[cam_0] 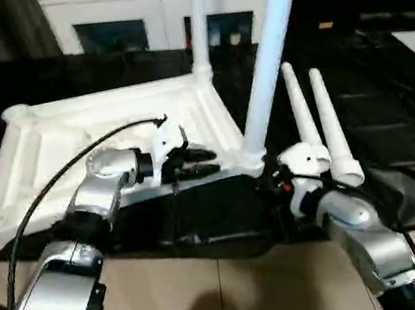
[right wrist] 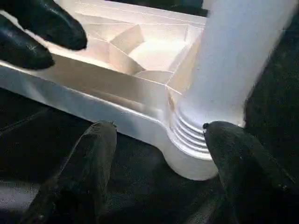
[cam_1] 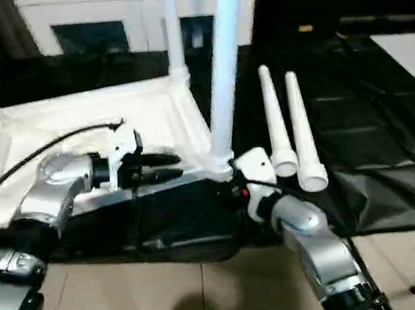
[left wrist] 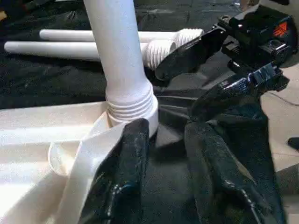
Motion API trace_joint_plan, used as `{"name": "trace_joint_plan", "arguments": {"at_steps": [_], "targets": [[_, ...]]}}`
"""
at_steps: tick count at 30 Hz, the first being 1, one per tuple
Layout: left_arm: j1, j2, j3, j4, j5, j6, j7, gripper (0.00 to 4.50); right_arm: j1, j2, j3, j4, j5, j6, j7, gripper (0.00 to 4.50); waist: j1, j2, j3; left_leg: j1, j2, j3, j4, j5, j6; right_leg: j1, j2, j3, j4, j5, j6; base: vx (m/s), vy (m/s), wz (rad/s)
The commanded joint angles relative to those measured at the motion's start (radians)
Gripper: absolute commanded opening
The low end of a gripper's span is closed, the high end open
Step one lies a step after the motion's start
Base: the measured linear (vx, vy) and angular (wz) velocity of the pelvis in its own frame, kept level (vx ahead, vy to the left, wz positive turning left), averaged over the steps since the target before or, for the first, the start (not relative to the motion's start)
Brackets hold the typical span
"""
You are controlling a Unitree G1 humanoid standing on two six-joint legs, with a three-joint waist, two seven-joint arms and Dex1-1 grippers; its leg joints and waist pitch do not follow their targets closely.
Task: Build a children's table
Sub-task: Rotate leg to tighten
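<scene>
The white plastic rectangular table top [cam_0: 105, 130] lies upside down on a black sheet [cam_0: 389, 139], ribbed underside up, so its round corner sockets face upward to receive legs. Two long white tapered tube legs already stand in it: one [cam_0: 198, 22] at the top's far right corner, and one [cam_0: 268, 63] at the near right corner, leaning a little and showing threads above its socket, so it looks only partly screwed home. The two remaining white tapered legs [cam_0: 323, 128] lie side by side on the sheet just beyond the top's right edge, threaded ends toward the robot, within reach for the next fittings.

The left gripper [cam_0: 193, 163] hovers over the top's near edge beside that near right corner, its black fingers [left wrist: 126, 177] apart and clasping nothing, seemingly ready to steady the top. The right gripper [right wrist: 159, 154] sits at the same socket, fingers spread toward the threaded base, both fingertips still short of the threads, not yet clamped, probably placed to turn the leg.
</scene>
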Motion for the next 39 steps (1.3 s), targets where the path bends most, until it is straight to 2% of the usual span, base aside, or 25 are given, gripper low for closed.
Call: {"name": "trace_joint_plan", "arguments": {"at_steps": [1,3,5,9,11,13,15,18,21,23,24,26,27,28,29,30,31,32,33,34,35,36,37,38,39], "targets": [[-0.014,-0.002,0.006,-0.03,-0.01,0.007,-0.008,1.84,0.001,-0.002,-0.005,-0.021,0.005,-0.002,0.01,3.32,-0.003,0.004,-0.059,0.041,0.03,-0.021,-0.073,-0.502,-0.031,0.022,-0.043,0.03,-0.092,-0.535,-0.148,0.0,0.0,0.0],[-0.014,-0.002,0.006,-0.03,-0.01,0.007,-0.008,1.97,0.001,-0.002,-0.005,-0.021,0.005,-0.002,0.01,3.32,-0.006,0.003,-0.057,0.034,0.03,-0.029,-0.079,-0.521,-0.04,0.027,-0.044,0.024,-0.097,-0.585,-0.112,0.0,0.0,0.0],[-0.014,-0.002,0.006,-0.03,-0.01,0.007,-0.008,2.21,0.001,-0.002,-0.005,-0.021,0.005,-0.002,0.01,3.32,-0.012,0.002,-0.056,0.033,0.028,-0.034,-0.079,-0.543,-0.044,0.026,-0.045,0.02,-0.104,-0.63,-0.088,0.0,0.0,0.0],[-0.014,-0.002,0.006,-0.03,-0.01,0.007,-0.008,2.54,0.001,-0.002,-0.005,-0.021,0.005,-0.002,0.01,3.32,-0.018,0.003,-0.055,0.034,0.026,-0.038,-0.078,-0.553,-0.042,0.026,-0.049,0.011,-0.115,-0.678,-0.066,0.0,0.0,0.0],[-0.014,-0.002,0.006,-0.03,-0.01,0.007,-0.008,2.81,0.001,-0.002,-0.005,-0.021,0.005,-0.002,0.01,3.32,-0.023,0.005,-0.056,0.033,0.027,-0.042,-0.082,-0.56,-0.041,0.03,-0.048,0.005,-0.118,-0.664,-0.065,0.0,0.0,0.0],[-0.014,-0.002,0.006,-0.03,-0.01,0.007,-0.008,2.9,0.001,-0.002,-0.005,-0.021,0.005,-0.002,0.01,3.32,-0.027,0.005,-0.055,0.036,0.027,-0.044,-0.083,-0.58,-0.043,0.028,-0.047,0.003,-0.119,-0.656,-0.069,0.0,0.0,0.0],[-0.014,-0.002,0.006,-0.03,-0.01,0.007,-0.008,3.19,0.001,-0.002,-0.005,-0.021,0.005,-0.002,0.01,3.32,-0.032,0.006,-0.054,0.036,0.027,-0.045,-0.084,-0.593,-0.042,0.029,-0.047,0.001,-0.121,-0.658,-0.07,0.0,0.0,0.0],[-0.014,-0.002,0.006,-0.03,-0.01,0.007,-0.008,3.45,0.001,-0.002,-0.005,-0.021,0.005,-0.002,0.01,3.32,-0.037,0.008,-0.054,0.032,0.029,-0.049,-0.088,-0.601,-0.041,0.036,-0.049,-0.003,-0.122,-0.639,-0.075,0.0,0.0,0.0],[-0.014,-0.002,0.006,-0.03,-0.01,0.007,-0.008,3.73,0.001,-0.002,-0.005,-0.021,0.005,-0.002,0.01,3.32,-0.038,0.008,-0.053,0.041,0.027,-0.048,-0.085,-0.624,-0.04,0.031,-0.049,-0.009,-0.129,-0.637,-0.079,0.0,0.0,0.0],[-0.014,-0.002,0.006,-0.03,-0.01,0.007,-0.008,3.9,0.001,-0.002,-0.005,-0.021,0.005,-0.002,0.01,3.32,-0.038,0.007,-0.051,0.045,0.025,-0.046,-0.08,-0.625,-0.033,0.03,-0.053,-0.022,-0.139,-0.663,-0.067,0.0,0.0,0.0],[-0.014,-0.002,0.006,-0.03,-0.01,0.007,-0.008,4.0,0.001,-0.002,-0.005,-0.021,0.005,-0.002,0.01,3.32,-0.037,0.008,-0.051,0.047,0.025,-0.046,-0.079,-0.624,-0.033,0.03,-0.054,-0.024,-0.141,-0.669,-0.065,0.0,0.0,0.0],[-0.014,-0.002,0.006,-0.03,-0.01,0.007,-0.008,4.19,0.001,-0.002,-0.005,-0.021,0.005,-0.002,0.01,3.32,-0.04,0.011,-0.051,0.046,0.028,-0.05,-0.082,-0.632,-0.035,0.034,-0.053,-0.029,-0.14,-0.657,-0.063,0.0,0.0,0.0],[0.034,0.03,0.005,-0.153,-0.037,0.109,-0.033,4.19,0.004,-0.005,-0.005,-0.032,0.008,0.001,0.021,3.32,-0.039,0.017,-0.05,0.048,0.035,-0.053,-0.088,-0.65,-0.045,0.04,-0.055,-0.029,-0.133,-0.636,-0.071,0.0,0.0,0.0],[0.078,0.05,0.061,-0.199,0.009,0.223,0.17,4.19,-0.006,-0.02,0.006,-0.055,0.027,0.011,0.07,3.32,-0.044,0.025,-0.05,0.04,0.044,-0.056,-0.1,-0.689,-0.062,0.047,-0.048,-0.026,-0.115,-0.578,-0.086,0.0,0.0,0.0],[0.11,0.057,0.112,-0.221,0.042,0.291,0.339,4.19,-0.012,-0.03,0.015,-0.073,0.043,0.021,0.107,3.32,-0.046,0.023,-0.043,0.039,0.043,-0.06,-0.103,-0.71,-0.064,0.045,-0.043,-0.032,-0.112,-0.571,-0.083,0.0,0.0,0.0],[0.129,0.06,0.147,-0.227,0.065,0.33,0.455,4.19,-0.016,-0.037,0.022,-0.084,0.053,0.026,0.132,3.32,-0.053,0.023,-0.042,0.047,0.034,-0.061,-0.095,-0.725,-0.062,0.045,-0.038,-0.047,-0.122,-0.619,-0.05,0.0,0.0,0.0],[0.145,0.063,0.16,-0.226,0.095,0.346,0.524,4.19,-0.016,-0.039,0.027,-0.089,0.06,0.03,0.144,3.32,-0.07,0.019,-0.034,0.063,0.024,-0.06,-0.082,-0.726,-0.049,0.034,-0.032,-0.074,-0.156,-0.705,-0.007,0.0,0.0,0.0],[0.147,0.065,0.157,-0.228,0.096,0.346,0.519,4.19,-0.016,-0.038,0.027,-0.09,0.06,0.031,0.144,3.32,-0.078,0.026,-0.031,0.064,0.024,-0.063,-0.08,-0.732,-0.044,0.04,-0.03,-0.093,-0.168,-0.733,0.012,0.0,0.0,0.0],[0.154,0.07,0.152,-0.236,0.097,0.351,0.503,4.19,-0.015,-0.038,0.028,-0.09,0.06,0.031,0.145,3.32,-0.08,0.051,-0.024,0.043,0.047,-0.072,-0.115,-0.792,-0.045,0.082,-0.019,-0.116,-0.144,-0.687,0.018,0.0,0.0,0.0],[0.158,0.072,0.15,-0.243,0.092,0.358,0.488,4.19,-0.015,-0.038,0.029,-0.091,0.06,0.031,0.146,3.32,-0.056,0.069,-0.021,-0.014,0.084,-0.069,-0.189,-0.896,-0.066,0.142,-0.005,-0.093,0.014,-0.489,-0.043,-0.064,-0.02,0.01],[0.158,0.078,0.145,-0.245,0.095,0.357,0.478,4.19,-0.016,-0.038,0.03,-0.089,0.06,0.031,0.147,3.32,0.031,0.081,-0.019,-0.062,0.064,0.015,-0.228,-0.993,-0.099,0.13,0.032,-0.095,0.118,-0.193,-0.093,-0.021,-0.067,0.1],[0.157,0.08,0.147,-0.249,0.092,0.364,0.472,4.19,-0.018,-0.038,0.03,-0.086,0.059,0.03,0.148,3.32,-0.002,0.007,-0.047,0.036,0.051,-0.004,-0.167,-0.787,-0.062,0.092,-0.009,0.014,0.088,-0.432,-0.049,-0.021,-0.067,0.1],[0.16,0.082,0.148,-0.262,0.09,0.378,0.47,4.19,-0.019,-0.038,0.03,-0.084,0.059,0.029,0.149,3.32,0.019,-0.046,-0.035,0.128,-0.017,-0.01,0.079,-0.418,-0.039,-0.059,-0.113,0.045,-0.153,-1.018,-0.004,0.092,-0.147,0.07],[0.164,0.084,0.149,-0.277,0.089,0.388,0.467,4.19,-0.021,-0.038,0.029,-0.083,0.06,0.03,0.151,3.32,0.032,-0.042,-0.044,0.073,-0.011,-0.035,0.068,-0.236,0.003,-0.004,-0.13,0.095,-0.135,-1.051,-0.009,0.133,-0.122,-0.07],[0.169,0.085,0.15,-0.291,0.089,0.4,0.474,4.19,-0.021,-0.039,0.028,-0.083,0.06,0.03,0.152,3.32,0.071,-0.023,-0.063,-0.01,0.006,-0.059,0.001,-0.06,0.021,0.092,-0.114,0.098,-0.065,-0.799,-0.023,0.133,-0.122,-0.07]]}}
